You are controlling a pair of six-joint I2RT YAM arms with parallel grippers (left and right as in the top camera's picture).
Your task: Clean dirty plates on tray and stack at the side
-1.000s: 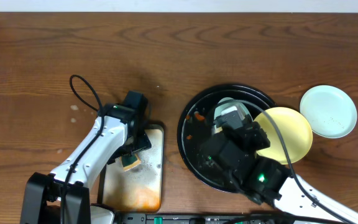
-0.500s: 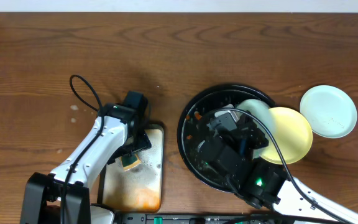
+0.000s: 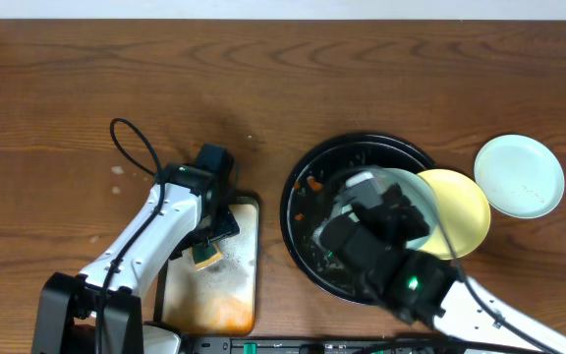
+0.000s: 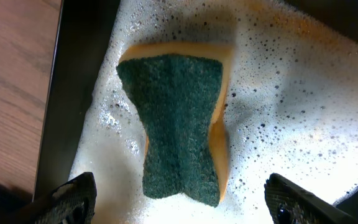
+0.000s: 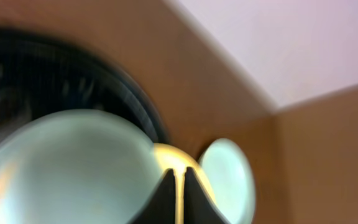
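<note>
The black tray [image 3: 294, 211] lies right of centre and also shows in the right wrist view [image 5: 42, 68]. My right gripper [image 3: 379, 208] is over it, shut [image 5: 178, 193] on the rim of a mint-blue plate [image 3: 419, 197] [image 5: 73, 162], held tilted above the tray's right side. The pale yellow plate [image 3: 465, 211] [image 5: 174, 157] rests against the tray's right rim. The second mint-blue plate [image 3: 519, 175] [image 5: 229, 174] lies on the table to its right. My left gripper [image 3: 209, 241] [image 4: 182, 205] is open just above a sponge.
A green-and-yellow sponge [image 4: 176, 124] [image 3: 205, 258] lies in foam on the rectangular stained metal tray [image 3: 239, 295] at front left. A black cable [image 3: 131, 143] loops on the table behind the left arm. Orange bits [image 3: 312, 183] lie in the black tray.
My right gripper has barely moved, holding the mint-blue plate over the tray's right side, now partly overlapping the yellow plate. The left arm has not moved.
</note>
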